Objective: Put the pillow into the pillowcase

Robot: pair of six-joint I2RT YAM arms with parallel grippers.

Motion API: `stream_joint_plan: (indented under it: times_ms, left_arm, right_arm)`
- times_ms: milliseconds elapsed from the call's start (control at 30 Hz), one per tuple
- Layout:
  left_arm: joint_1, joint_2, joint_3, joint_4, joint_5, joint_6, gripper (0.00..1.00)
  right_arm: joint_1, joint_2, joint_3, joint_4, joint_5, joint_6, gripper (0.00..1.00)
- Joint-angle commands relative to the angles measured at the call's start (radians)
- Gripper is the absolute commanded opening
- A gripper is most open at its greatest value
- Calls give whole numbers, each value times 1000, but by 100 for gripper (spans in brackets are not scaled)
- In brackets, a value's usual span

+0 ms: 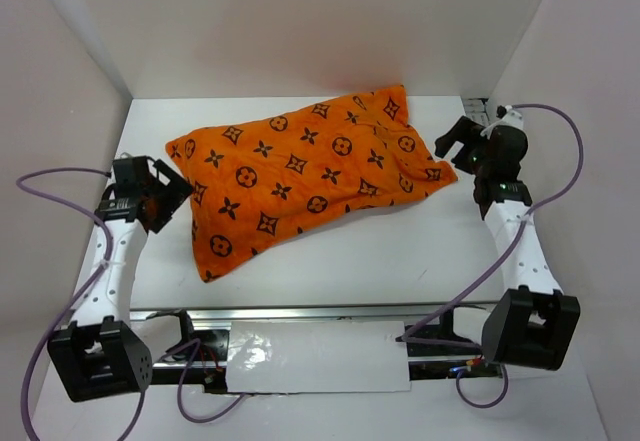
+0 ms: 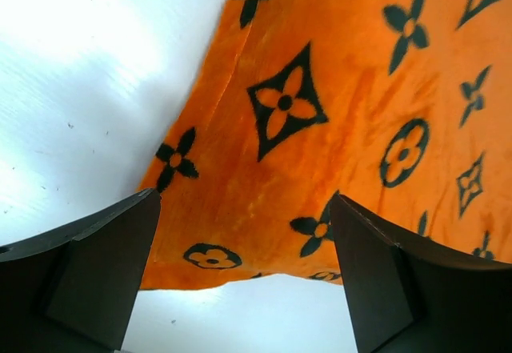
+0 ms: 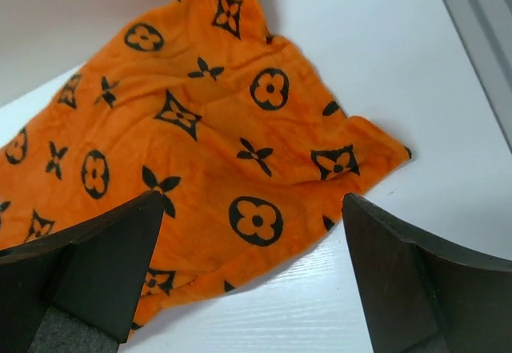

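Flanking plump pillowcase (image 1: 305,181), left arm (image 1: 118,251) and right arm (image 1: 520,241) reach forward, raised well above the table; both jaws spread, empty

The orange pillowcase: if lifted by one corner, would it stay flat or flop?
Probably flop: the pillowcase looks plump and soft, with a limp wrinkled corner. Likely light for its bulk. It should not roll, lying flat on the table.

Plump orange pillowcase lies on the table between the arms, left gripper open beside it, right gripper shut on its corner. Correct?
Not quite: the right gripper is open too, gripping nothing. The right wrist view shows its fingers spread wide, the pillowcase corner lying loose on the table beyond them. The left gripper is open beside it, as stated.
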Motion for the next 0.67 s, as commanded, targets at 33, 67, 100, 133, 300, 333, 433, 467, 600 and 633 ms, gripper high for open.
stream_joint_plan:
  times_ms: [33, 67, 100, 133, 300, 333, 433, 467, 600, 633]
  left_arm:
    - [-24, 72, 16, -30, -6, 25, 100]
    - [-34, 72, 33, -31, -6, 25, 100]
    - [-44, 72, 45, -44, -27, 25, 100]
    - [-44, 60, 45, -44, -41, 25, 100]
    - [-55, 7, 91, -60, -56, 35, 100]
    - [-55, -6, 100, -72, -56, 35, 100]
    - [-55, -26, 130, -96, -67, 44, 100]
    - [-55, -39, 130, -106, -67, 44, 100]
    - [-55, -66, 130, -106, -67, 44, 100]
    - [-55, -66, 130, -106, -67, 44, 100]
  right_arm:
    - [21, 88, 22, -72, -2, -34, 100]
    - [32, 88, 32, -72, -2, -34, 100]
    - [32, 88, 32, -72, -2, -34, 100]
    - [32, 88, 32, -72, -2, -34, 100]
    - [32, 88, 66, -81, 7, -34, 100]
    - [32, 88, 78, -81, 7, -34, 100]
    - [32, 79, 88, -90, 27, -33, 100]
    - [32, 68, 88, -90, 38, -34, 100]
    - [32, 37, 69, -76, 38, -43, 100]
    - [32, 25, 69, -67, 38, -43, 100]
